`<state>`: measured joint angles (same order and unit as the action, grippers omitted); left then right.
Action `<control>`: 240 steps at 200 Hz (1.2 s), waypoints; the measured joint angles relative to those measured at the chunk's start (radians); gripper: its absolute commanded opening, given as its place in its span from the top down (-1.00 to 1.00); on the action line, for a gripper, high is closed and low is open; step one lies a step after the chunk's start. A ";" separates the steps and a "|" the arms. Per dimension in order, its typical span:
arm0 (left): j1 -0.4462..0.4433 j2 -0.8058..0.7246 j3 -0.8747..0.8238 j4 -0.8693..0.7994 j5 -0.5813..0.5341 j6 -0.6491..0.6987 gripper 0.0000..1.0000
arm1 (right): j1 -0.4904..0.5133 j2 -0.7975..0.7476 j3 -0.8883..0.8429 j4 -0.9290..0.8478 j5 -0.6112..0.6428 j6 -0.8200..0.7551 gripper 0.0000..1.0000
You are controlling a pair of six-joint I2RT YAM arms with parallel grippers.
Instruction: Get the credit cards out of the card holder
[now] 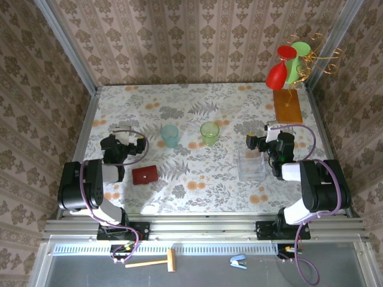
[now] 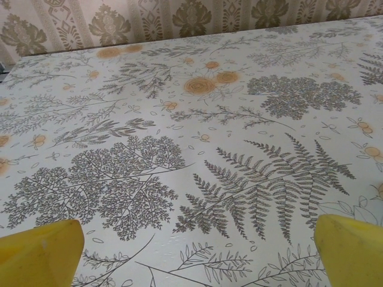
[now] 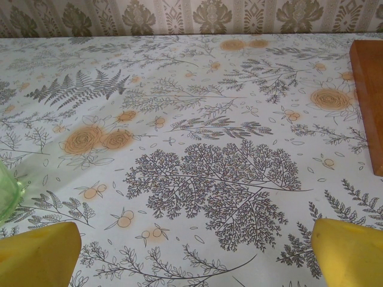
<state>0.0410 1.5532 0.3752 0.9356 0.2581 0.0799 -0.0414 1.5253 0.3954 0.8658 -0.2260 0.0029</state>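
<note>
**A:** Item one, the card holder: where does it lie?

**B:** You will find the card holder (image 1: 145, 175) dark red, folded shut and flat on the counter (image 1: 197, 197), at 8 o'clock from the middle.

**A:** Item two, your left pincer?

**B:** Left pincer (image 1: 142, 146): just at 12 o'clock of the card holder, not touching it. Its yellow fingers (image 2: 36, 251) are spread wide over bare counter.

**A:** Item three, your right pincer?

**B:** Right pincer (image 1: 256, 142): at 3 o'clock from the middle, spread wide, with nothing between its fingers (image 3: 350, 254). A clear box (image 1: 251, 167) sits at its 6 o'clock.

**A:** Remaining stock?

**B:** Blue cup (image 1: 170, 135) and green cup (image 1: 210, 133), side by side at 12 o'clock from the middle. Wooden board (image 1: 288, 106) at 2 o'clock.
</note>
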 measured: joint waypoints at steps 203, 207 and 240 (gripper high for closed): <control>-0.107 -0.373 0.054 -0.408 -0.306 -0.073 -1.00 | 0.013 -0.292 0.186 -0.618 0.135 0.085 -0.92; -0.107 -0.390 0.063 -0.439 -0.310 -0.088 -1.00 | 0.013 -0.297 0.193 -0.642 0.137 0.095 -0.90; -0.113 -0.488 0.165 -0.711 -0.335 -0.214 -1.00 | 0.013 -0.322 0.267 -0.872 0.135 0.188 -0.66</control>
<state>-0.0715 1.0657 0.5400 0.2249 -0.0772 -0.1341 -0.0280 1.2030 0.6621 -0.0063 -0.0906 0.1905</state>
